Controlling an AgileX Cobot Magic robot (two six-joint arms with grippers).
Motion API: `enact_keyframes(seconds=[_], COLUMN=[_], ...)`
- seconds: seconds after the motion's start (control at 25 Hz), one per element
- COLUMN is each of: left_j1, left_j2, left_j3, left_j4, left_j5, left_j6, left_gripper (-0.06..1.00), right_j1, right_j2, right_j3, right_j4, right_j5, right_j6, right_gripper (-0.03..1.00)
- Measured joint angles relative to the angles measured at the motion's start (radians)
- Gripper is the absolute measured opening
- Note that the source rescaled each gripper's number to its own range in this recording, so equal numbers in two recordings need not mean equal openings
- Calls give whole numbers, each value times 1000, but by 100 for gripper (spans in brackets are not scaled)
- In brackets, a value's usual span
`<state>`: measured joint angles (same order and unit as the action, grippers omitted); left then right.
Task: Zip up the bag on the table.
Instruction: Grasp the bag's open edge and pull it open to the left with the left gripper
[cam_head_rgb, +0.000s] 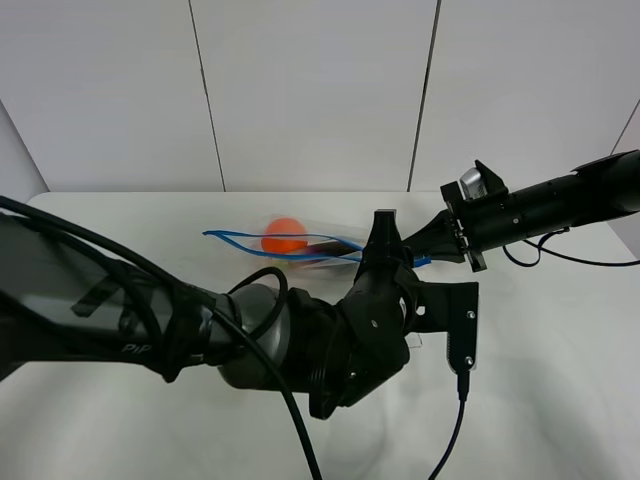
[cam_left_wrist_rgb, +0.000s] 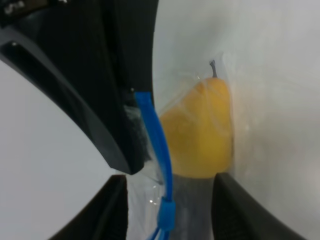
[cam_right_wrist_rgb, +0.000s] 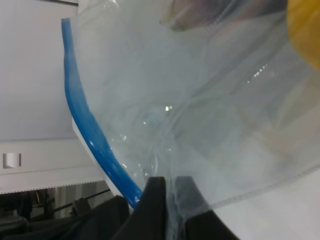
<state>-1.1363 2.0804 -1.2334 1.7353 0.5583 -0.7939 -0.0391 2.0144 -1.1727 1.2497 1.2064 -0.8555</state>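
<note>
Black casing of my left arm fills the near side of the table (cam_head_rgb: 560, 390), coming in from 8 o'clock in the high view to reach the bag (cam_head_rgb: 318, 250) at centre. The left gripper (cam_left_wrist_rgb: 170, 186) stands open: in its wrist view the 2 fingers are apart with the blue zipper strip (cam_left_wrist_rgb: 152, 125) running between them, touching neither that I can see. I read that as straddling the seal, so a squeeze would press both tracks together. Just beyond, the bag stretches toward 9 o'clock with an orange fruit (cam_head_rgb: 284, 236) and a yellow pear (cam_left_wrist_rgb: 200, 135) inside, below the seal line. From 3 o'clock my right arm meets the same end. The right gripper (cam_right_wrist_rgb: 170, 184) has its jaws nipped together on a fold of clear plastic beside the strip, presumably as an anchor to hold the bag taut against a slide. Toward 9 o'clock the strip's 2 lines look parted, so I judge the sealing unfinished.
</note>
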Motion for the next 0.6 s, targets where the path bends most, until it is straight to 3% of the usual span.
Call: enact_keyframes(seconds=[0.36,0.6], left_j1=[9,18], left_j2=[2,9], left_j3=[0,0], left_j4=[0,0], left_j5=[-6,-13], left_j6=[0,0], left_gripper=[40,28], right_j1=[0,0], right_j2=[0,0], right_j3=[0,0], right_j4=[0,0], right_j5=[0,0], right_j6=[0,0], right_gripper=[0,0])
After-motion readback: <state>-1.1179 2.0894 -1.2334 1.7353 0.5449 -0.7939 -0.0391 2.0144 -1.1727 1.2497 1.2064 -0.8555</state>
